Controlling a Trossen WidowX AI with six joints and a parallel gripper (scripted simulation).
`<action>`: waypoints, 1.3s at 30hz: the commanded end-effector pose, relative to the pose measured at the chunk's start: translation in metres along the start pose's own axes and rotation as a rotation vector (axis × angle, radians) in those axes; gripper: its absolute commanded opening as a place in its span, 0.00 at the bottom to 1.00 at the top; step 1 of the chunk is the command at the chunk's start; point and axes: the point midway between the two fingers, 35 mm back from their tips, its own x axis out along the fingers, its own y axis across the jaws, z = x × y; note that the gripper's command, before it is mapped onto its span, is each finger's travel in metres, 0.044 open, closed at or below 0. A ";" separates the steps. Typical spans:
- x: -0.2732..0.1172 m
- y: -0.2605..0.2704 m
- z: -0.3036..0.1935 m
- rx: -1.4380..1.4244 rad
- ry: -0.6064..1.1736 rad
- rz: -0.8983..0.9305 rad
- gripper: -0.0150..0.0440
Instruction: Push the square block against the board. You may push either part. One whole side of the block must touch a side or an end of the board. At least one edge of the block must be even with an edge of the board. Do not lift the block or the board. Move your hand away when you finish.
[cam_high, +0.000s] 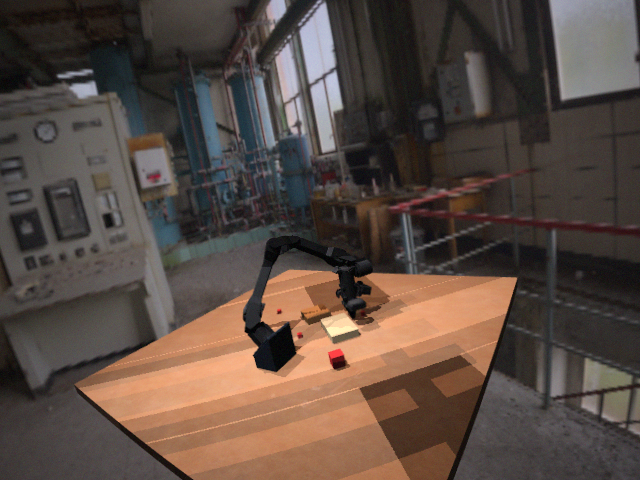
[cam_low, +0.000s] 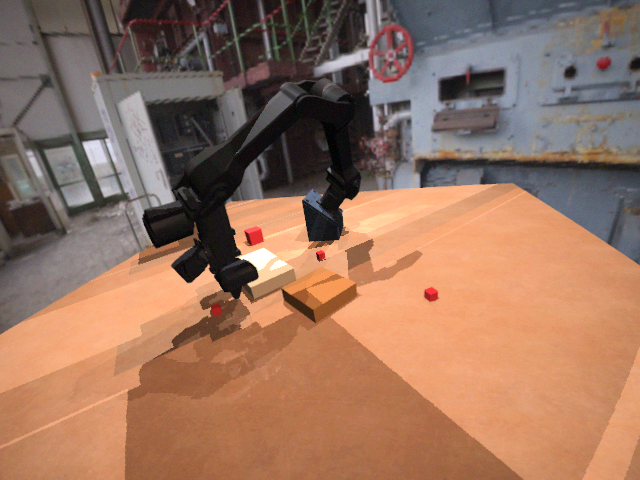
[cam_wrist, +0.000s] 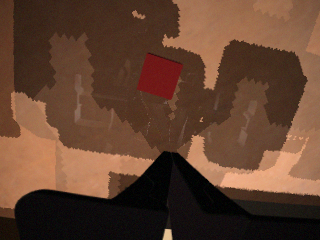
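From the top, the black arm's jaws point down with their tips together and nothing held; just beside them, toward the viewer, lies a cream, flat, square-looking slab (cam_high: 338, 326) (cam_low: 268, 273), pale-topped with a duller side, flat on the wood-patterned bench (cam_high: 248, 413) (cam_low: 465, 361); beyond its corner, left of the jaws, is an orange-brown, wood-coloured flat block (cam_high: 315, 313) (cam_low: 320, 291), dark grooves of shadow across it; a larger red cube (cam_high: 336, 358) (cam_low: 253, 235) sits nearer the viewer.

From the exterior, the cream slab is immediately right of the jaws, sharply lit on top, with crisp corners and a tan side; the orange-brown block is farther right, its top partly shaded and one side nearly black; the two lie askew, corners close, whole sides unmatched; a small red cube (cam_low: 216, 310) (cam_high: 362, 313) (cam_wrist: 160, 76) stands just left of the jaws, in shadow.

From the wrist, the closed black fingertips meet; the small red cube lies ahead, dark red and slightly turned; only a pale sliver shows below, between the finger bodies.
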 end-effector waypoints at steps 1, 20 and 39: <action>0.000 0.001 -0.003 0.004 -0.002 0.007 0.25; -0.001 0.002 -0.021 0.005 -0.001 0.007 0.25; -0.001 0.003 -0.031 0.005 0.000 0.007 0.25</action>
